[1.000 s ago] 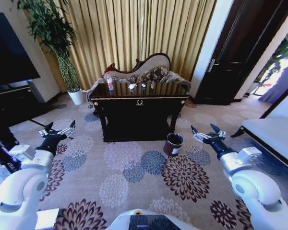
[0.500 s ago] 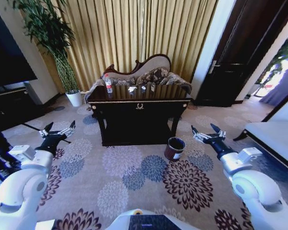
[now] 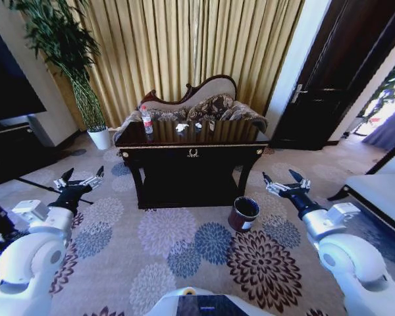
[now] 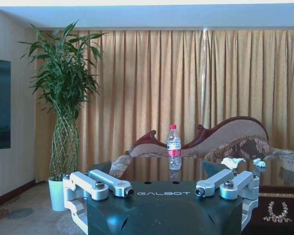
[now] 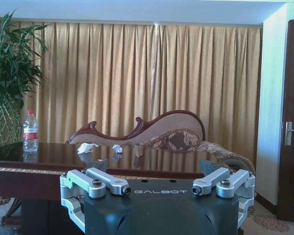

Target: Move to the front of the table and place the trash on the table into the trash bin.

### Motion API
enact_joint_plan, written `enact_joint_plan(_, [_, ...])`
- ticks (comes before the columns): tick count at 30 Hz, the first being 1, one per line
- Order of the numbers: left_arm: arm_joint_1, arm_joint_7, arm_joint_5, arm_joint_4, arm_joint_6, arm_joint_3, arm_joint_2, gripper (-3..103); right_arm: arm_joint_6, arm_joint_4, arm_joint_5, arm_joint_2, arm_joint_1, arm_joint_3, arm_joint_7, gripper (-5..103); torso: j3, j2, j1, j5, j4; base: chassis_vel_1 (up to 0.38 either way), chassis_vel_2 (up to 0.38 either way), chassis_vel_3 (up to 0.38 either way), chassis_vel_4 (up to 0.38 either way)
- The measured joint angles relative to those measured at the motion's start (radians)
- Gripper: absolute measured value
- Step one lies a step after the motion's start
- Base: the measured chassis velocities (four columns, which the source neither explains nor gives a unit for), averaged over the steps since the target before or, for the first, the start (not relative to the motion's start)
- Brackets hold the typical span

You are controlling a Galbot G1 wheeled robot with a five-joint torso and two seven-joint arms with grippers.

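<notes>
Ahead, the table (image 3: 192,153) stands on floral carpet (image 3: 184,243) before gold curtains (image 3: 184,52); both end effectors gape empty.

Open carpet (image 3: 184,230) before the table (image 3: 192,161); trash bin (image 3: 243,214) front-right.

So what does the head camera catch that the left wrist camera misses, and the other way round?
Head camera alone: the dark trash bin on the flowered carpet right of the table's front, the dark door, and the right claw, open, held low to the right.

Left wrist camera alone: the ceiling above the curtains.

Both: the glossy table, the water bottle, white paper scraps, the sofa, the tall plant, and the left claw, open.
</notes>
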Motion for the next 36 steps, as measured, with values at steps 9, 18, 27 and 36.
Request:
enact_joint_plan(9, [0.003,0.003,0.000,-0.003,-0.001,0.000,-0.005,100,0.001,-0.003,0.000,-0.001,0.001,0.002,-0.001,100,0.000,0.000,0.000,-0.0002,-0.0003,-0.172,0.170,0.165,-0.184])
enact_joint_plan(18, [0.004,0.009,0.000,-0.004,-0.001,0.000,-0.007,100,0.001,-0.005,-0.001,-0.003,0.002,0.002,-0.002,100,0.000,0.000,0.000,0.0001,0.0001,-0.151,0.152,0.151,-0.144])
enact_joint_plan(27, [0.006,0.015,0.000,-0.005,-0.002,0.000,-0.010,100,0.001,-0.006,-0.001,-0.003,0.002,0.002,-0.004,100,0.000,0.000,0.000,-0.0002,-0.0003,-0.186,0.170,0.177,-0.178])
enact_joint_plan(36, [0.009,0.019,0.001,-0.009,-0.003,0.000,-0.011,100,0.002,-0.005,-0.002,-0.003,0.001,0.002,-0.005,100,0.000,0.000,0.000,0.0001,-0.0001,-0.167,0.187,0.184,-0.185])
